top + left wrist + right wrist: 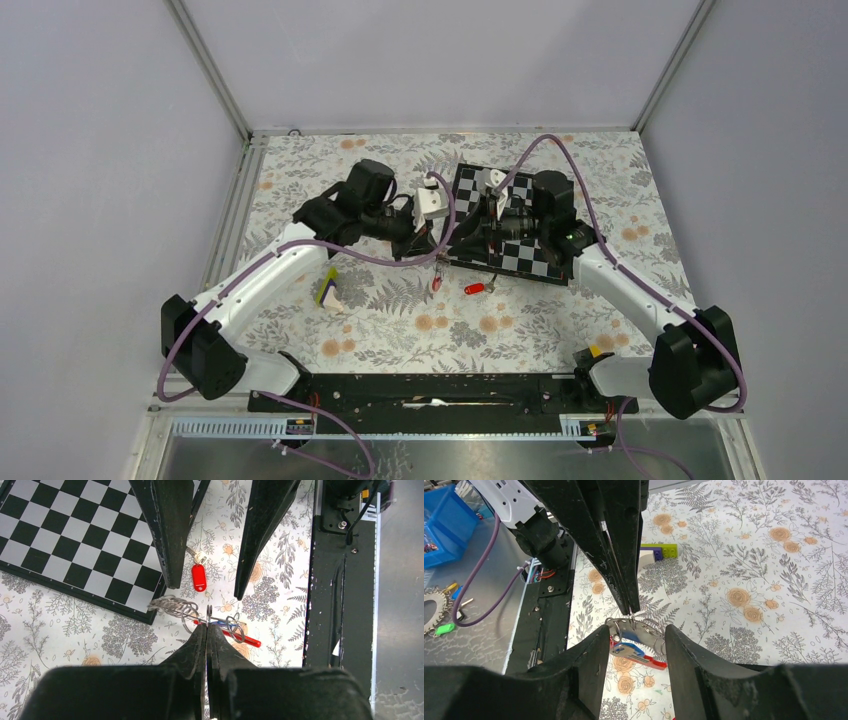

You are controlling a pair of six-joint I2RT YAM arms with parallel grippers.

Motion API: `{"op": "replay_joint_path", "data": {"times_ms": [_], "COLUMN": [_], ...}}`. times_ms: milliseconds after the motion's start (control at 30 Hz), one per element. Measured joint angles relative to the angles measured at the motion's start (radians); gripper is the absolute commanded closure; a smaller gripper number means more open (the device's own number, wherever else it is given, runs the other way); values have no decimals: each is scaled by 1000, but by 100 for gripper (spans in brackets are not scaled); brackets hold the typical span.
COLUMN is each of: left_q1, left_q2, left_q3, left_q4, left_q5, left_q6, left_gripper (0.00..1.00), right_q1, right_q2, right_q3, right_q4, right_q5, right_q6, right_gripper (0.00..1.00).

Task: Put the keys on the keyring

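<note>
Pinching the keyring (186, 612) beside the chessboard (75, 540) corner, we hold our left gripper (207, 626) closed; right gripper (206, 591) jaws stand apart; red key (199, 576) tag unreadable.

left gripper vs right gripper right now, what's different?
Left gripper is shut, pinching the keyring wire; right gripper stands open, gripping nothing. Left gripper hangs over the floral table; right gripper reaches in from the chessboard side. Shared: black fingers, tips meeting at the keyring.
</note>
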Motion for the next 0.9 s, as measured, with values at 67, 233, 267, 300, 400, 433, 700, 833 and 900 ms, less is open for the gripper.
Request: {"op": "replay_joint_path", "data": {"times_ms": [67,233,267,300,400,433,700,833,900], "left_q1": [-8,-14,-14,-14,-14,-14,-14,-14,-14], "left_q2": [0,0,0,0,0,0,0,0,0], "left_q3": [0,0,0,0,0,0,0,0,0], "left_q4": [-5,-10,-11,-12,-13,-13,-13,-13,-13], "left_q5": [-16,-21,-21,-21,-21,-20,-16,-13,-13], "left_q6": [3,2,2,2,-1,-1,-5,-8,-8], "left_gripper": [100,100,100,100,100,100,100,100,100], "right_q1": [2,17,22,26,39,42,52,57,58], "right_q2": [0,0,2,3,10,12,26,34,39], "right_q3": [-9,-11,-11,-11,-11,-11,-11,-11,-11], "right_q4": [-2,-13,-15,-15,-19,-21,-35,-36,-35], "right_q5": [0,4,5,5,6,6,9,9,9], "right_q6": [-11,-34,-37,-41,-50,-52,-62,-58,-51], "right_gripper": [48,50,50,51,54,55,72,79,82]}}
